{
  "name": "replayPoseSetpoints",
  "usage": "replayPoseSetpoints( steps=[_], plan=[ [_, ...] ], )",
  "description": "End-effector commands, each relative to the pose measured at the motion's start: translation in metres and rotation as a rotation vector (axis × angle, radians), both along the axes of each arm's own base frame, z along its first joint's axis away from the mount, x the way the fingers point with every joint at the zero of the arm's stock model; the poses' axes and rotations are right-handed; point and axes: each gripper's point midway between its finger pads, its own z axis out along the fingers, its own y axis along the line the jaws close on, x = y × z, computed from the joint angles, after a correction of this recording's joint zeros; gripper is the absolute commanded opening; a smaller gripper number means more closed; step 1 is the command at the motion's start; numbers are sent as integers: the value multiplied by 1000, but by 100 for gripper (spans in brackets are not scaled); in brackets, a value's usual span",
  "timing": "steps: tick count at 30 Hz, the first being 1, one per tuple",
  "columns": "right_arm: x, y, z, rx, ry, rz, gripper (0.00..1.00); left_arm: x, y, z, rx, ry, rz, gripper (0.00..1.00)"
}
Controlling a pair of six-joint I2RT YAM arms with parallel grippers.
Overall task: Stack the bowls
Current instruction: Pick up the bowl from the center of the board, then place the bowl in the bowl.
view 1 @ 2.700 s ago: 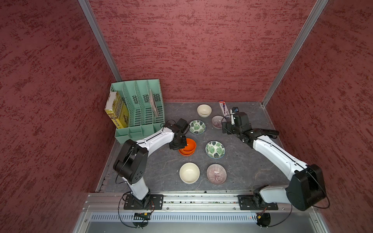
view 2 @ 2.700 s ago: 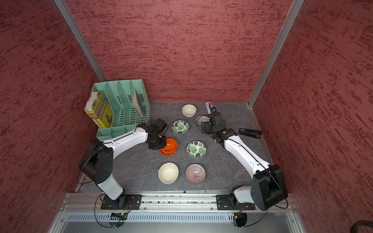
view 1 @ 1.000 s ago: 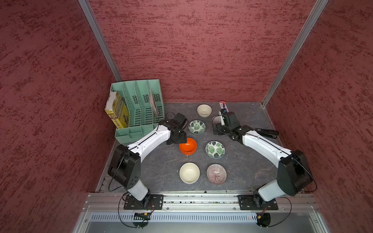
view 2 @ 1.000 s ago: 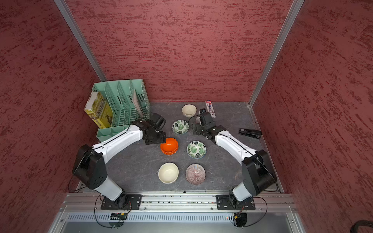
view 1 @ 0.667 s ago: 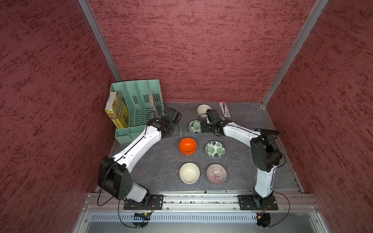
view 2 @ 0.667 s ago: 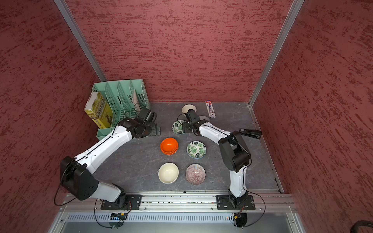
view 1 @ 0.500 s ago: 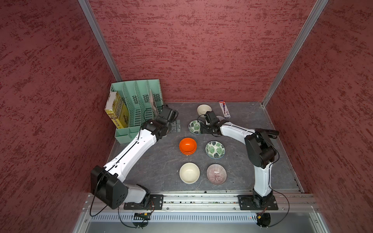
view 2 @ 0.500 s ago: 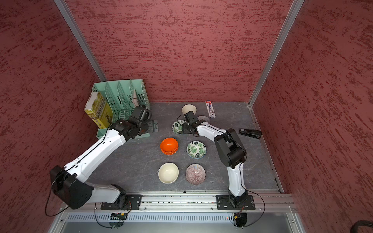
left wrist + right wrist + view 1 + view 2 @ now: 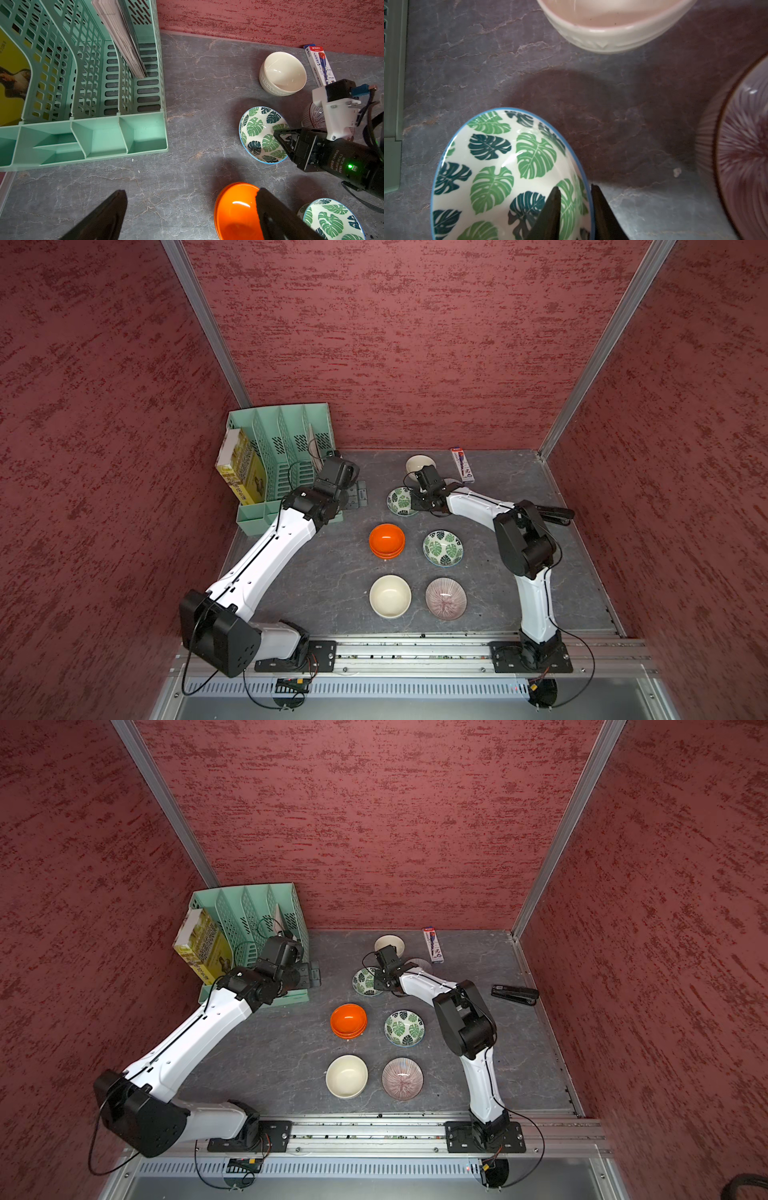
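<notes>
My right gripper (image 9: 574,188) is closing on the rim of the far leaf-print bowl (image 9: 508,176), one finger inside and one outside; both top views show this bowl (image 9: 400,501) (image 9: 365,981). My left gripper (image 9: 191,190) hangs open and empty above bare table near the rack, in a top view (image 9: 357,497). Two orange bowls (image 9: 387,540) sit stacked mid-table, beside the second leaf bowl (image 9: 443,547). A cream bowl (image 9: 390,596) and a purple bowl (image 9: 446,598) stand at the front. Another cream bowl (image 9: 417,463) is at the back, with a purple bowl (image 9: 747,155) mostly hidden under my right arm.
A green file rack (image 9: 286,448) with a yellow book (image 9: 241,468) stands at the back left. A pen box (image 9: 463,464) lies by the back wall. A black stapler (image 9: 515,994) lies at the right. Red walls close in three sides.
My right gripper moved left from the far purple bowl to the far leaf bowl and is closing on its rim. My left arm drew back from the orange stack toward the rack.
</notes>
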Motion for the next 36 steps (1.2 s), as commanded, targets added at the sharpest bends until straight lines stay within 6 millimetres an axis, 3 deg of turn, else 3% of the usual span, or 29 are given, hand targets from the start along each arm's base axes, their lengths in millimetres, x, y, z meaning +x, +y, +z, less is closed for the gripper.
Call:
replayPoseSetpoints(
  steps=[1, 5, 9, 15, 20, 25, 31, 36],
  plan=[
    [7, -3, 5, -6, -14, -20, 19, -4, 1, 1, -8, -3, -9, 100],
    [11, -4, 9, 4, -20, -15, 0, -5, 2, 0, -12, 3, -7, 100],
    [12, -3, 23, 58, -36, -24, 0, -4, 3, -3, -20, 11, -1, 100],
    [1, -14, 93, 147, -130, -22, 0, -1, 3, -5, -19, 16, 1, 100],
    [-38, -55, 139, 167, -142, -28, 0, 4, -3, -6, 1, 49, -33, 100],
    [-95, -94, 138, 162, -71, -40, 0, 9, -9, -7, 1, 66, -55, 100],
    [-159, -106, 125, 190, 18, 0, 0, 14, -12, -5, -4, 68, -57, 100],
    [-189, -106, 112, 203, 78, 43, 0, 18, -14, -6, -15, 76, -54, 100]
  ],
)
